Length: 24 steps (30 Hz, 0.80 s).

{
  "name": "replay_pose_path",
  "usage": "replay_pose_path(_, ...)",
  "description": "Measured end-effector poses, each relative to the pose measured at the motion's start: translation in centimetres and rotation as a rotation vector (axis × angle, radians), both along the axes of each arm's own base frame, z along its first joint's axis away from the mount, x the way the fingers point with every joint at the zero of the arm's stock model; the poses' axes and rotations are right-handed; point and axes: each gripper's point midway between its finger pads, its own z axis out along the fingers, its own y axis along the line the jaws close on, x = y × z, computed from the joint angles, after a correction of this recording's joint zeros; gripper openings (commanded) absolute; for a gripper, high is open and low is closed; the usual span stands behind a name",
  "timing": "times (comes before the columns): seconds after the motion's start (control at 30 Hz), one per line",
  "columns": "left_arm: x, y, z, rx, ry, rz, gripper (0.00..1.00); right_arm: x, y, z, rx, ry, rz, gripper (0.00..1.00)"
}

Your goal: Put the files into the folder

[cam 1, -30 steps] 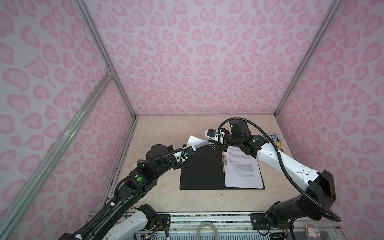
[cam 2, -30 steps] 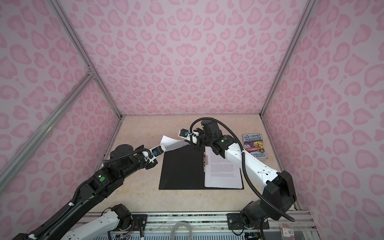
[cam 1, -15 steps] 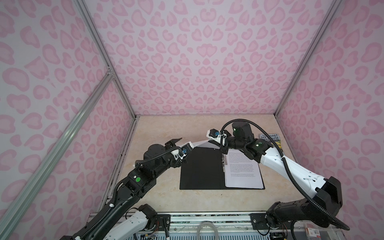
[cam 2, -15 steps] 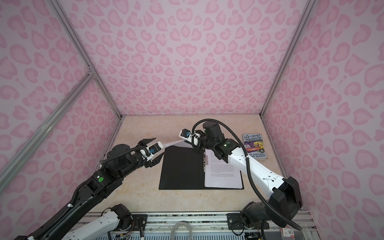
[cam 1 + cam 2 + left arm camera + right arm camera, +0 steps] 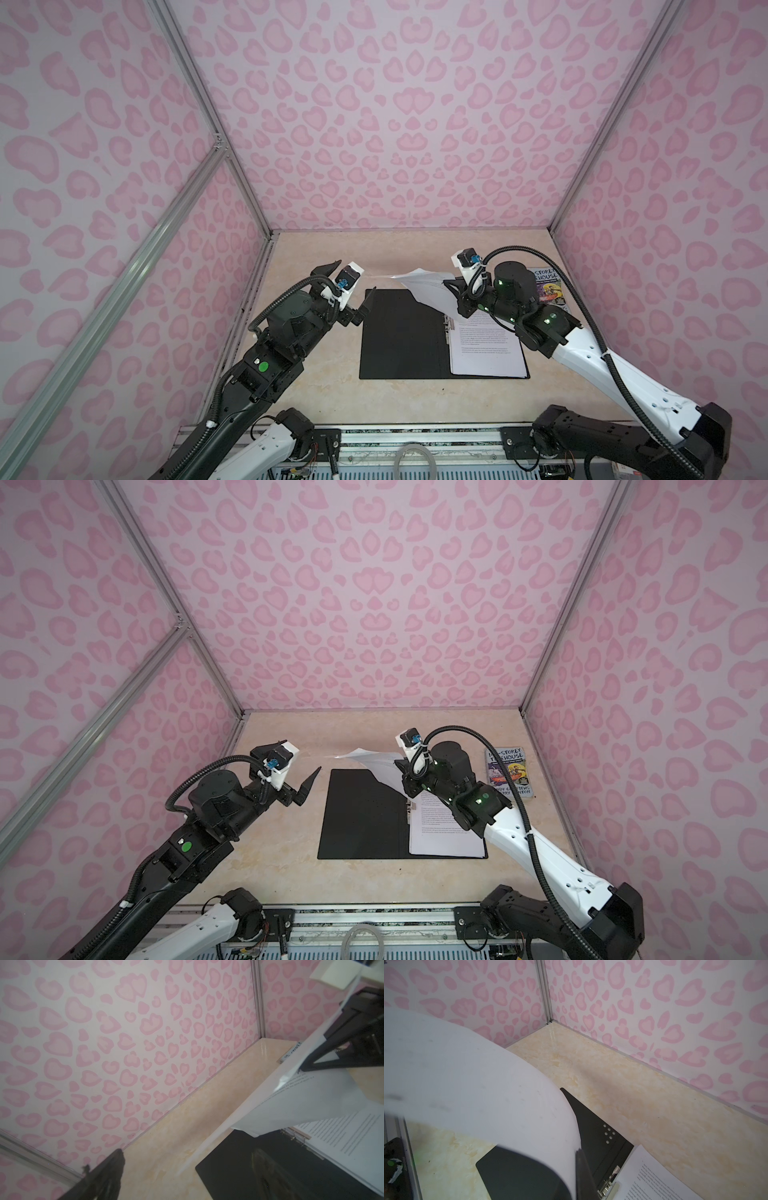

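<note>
Left claw [image 5: 356, 276] gaped wide and empty in a top view; right claw [image 5: 452, 291] pinched a curled sheet [image 5: 428, 286] above the open black folder [image 5: 399, 332], more files [image 5: 486, 353] lying on its right half. A book [image 5: 509, 773] nearby read "STOREY". Left wrist view showed the sheet's print, unreadable; right wrist view its blank back.

Black folder [image 5: 399, 332], white files [image 5: 486, 353], pink heart-spotted walls [image 5: 374, 124]

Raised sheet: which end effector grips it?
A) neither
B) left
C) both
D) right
D: the right end effector is shut on the sheet above the folder, while the left end effector is open.
</note>
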Motion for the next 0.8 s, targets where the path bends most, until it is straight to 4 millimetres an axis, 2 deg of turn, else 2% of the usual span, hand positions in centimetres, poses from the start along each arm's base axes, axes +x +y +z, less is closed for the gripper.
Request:
replay_pose_path(0.13,0.1,-0.2,0.5,-0.132,0.068,0.000,0.97,0.4,-3.1,0.5,0.050,0.079,-0.146,0.00)
replay_pose_path(0.23,0.6,-0.6,0.2,-0.173,0.121,0.003,0.97,0.8,-5.8,-0.7,0.070,0.171,-0.244,0.00)
replay_pose_path(0.33,0.8,-0.6,-0.3,-0.183,0.156,0.013,0.97,1.2,-8.8,-3.5,0.091,0.301,-0.335,0.00)
replay_pose_path(0.43,0.9,-0.6,-0.6,-0.192,0.175,0.018,0.97,0.8,-11.4,-8.1,0.086,0.452,-0.411,0.00)
replay_pose_path(0.53,0.8,-0.5,-0.8,-0.193,0.188,0.020,0.97,-0.4,-13.0,-12.2,0.041,0.571,-0.465,0.00)
replay_pose_path(0.63,0.9,-0.6,-0.9,-0.201,0.196,0.021,0.97,-1.1,-14.0,-15.2,-0.036,0.631,-0.497,0.00)
replay_pose_path(0.7,0.9,-0.6,-0.9,-0.200,0.197,0.021,0.97,-1.2,-14.6,-16.4,-0.087,0.659,-0.519,0.00)
replay_pose_path(0.8,0.9,-0.6,-1.0,-0.200,0.198,0.020,0.97,-0.7,-15.2,-16.4,-0.154,0.639,-0.538,0.00)
